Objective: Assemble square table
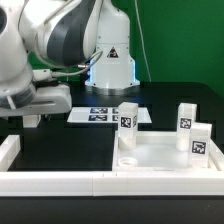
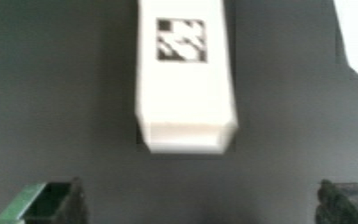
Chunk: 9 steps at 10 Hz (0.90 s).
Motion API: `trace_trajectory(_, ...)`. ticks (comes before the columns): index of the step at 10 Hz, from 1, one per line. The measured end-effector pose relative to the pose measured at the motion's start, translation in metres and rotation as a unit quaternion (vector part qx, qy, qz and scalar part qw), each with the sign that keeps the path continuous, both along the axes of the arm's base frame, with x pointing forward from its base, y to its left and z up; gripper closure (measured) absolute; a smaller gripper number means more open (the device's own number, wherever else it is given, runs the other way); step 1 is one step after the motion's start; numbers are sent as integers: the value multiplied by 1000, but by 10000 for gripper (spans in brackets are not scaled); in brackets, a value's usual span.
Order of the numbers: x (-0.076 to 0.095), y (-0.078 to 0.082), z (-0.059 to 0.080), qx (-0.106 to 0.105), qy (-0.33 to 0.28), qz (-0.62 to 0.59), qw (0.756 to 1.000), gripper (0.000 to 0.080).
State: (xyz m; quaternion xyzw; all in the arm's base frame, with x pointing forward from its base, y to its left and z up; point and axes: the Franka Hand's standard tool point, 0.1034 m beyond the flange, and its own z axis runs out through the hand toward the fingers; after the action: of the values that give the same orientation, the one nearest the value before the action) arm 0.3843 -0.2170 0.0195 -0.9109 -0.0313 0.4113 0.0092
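Green wall [image 1: 180, 40] behind; black table [image 1: 60, 145]; white border rails [image 1: 60, 182] along edges.

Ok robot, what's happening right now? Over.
Two-finger gripper open, holding nothing. One white block leg with a black-and-white tag lies on the black table, below the open fingers. White square panel untouched. Nothing blocking.

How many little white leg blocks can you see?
4 short white plastic block legs in the exterior view: one below the open fingers, one behind the white square panel, two at its right.
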Motion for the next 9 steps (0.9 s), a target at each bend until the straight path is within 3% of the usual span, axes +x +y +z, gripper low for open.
trace_trajectory(2, -8, 4, -2, -7, 52, -3, 999, 150)
trace_trajectory(5, -8, 2, -6, -9, 51, -1, 999, 150)
trace_trajectory(7, -43, 8, -16, -3, 62, -6, 998, 150)
trace_trajectory(9, -39, 7, -15, -4, 59, -6, 998, 150)
